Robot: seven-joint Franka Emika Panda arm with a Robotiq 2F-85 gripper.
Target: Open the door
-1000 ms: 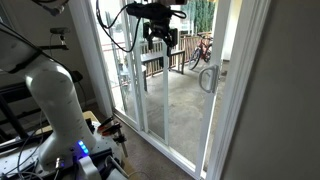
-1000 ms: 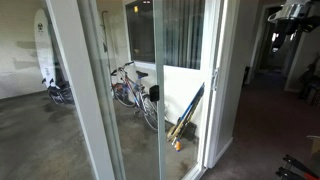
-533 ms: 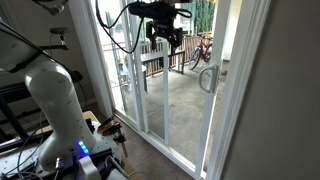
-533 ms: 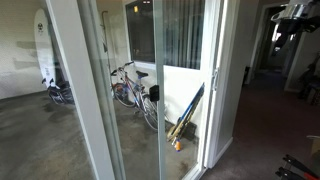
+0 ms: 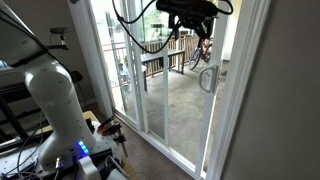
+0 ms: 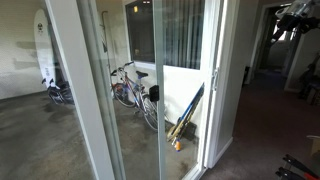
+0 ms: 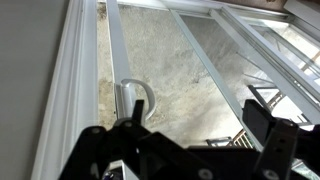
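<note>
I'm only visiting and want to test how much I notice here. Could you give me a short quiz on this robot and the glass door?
1. Fill the gap (above/below): in an exterior view the gripper hangs ___ the grey handle of the door.
2. True or false: in the wrist view the fingers are shut on the grey handle.
3. What stands outside, beyond the door? A) a bicycle B) a car C) a lawnmower

Key: 1 above; 2 false, the fingers are spread open and apart from it; 3 A.
</note>
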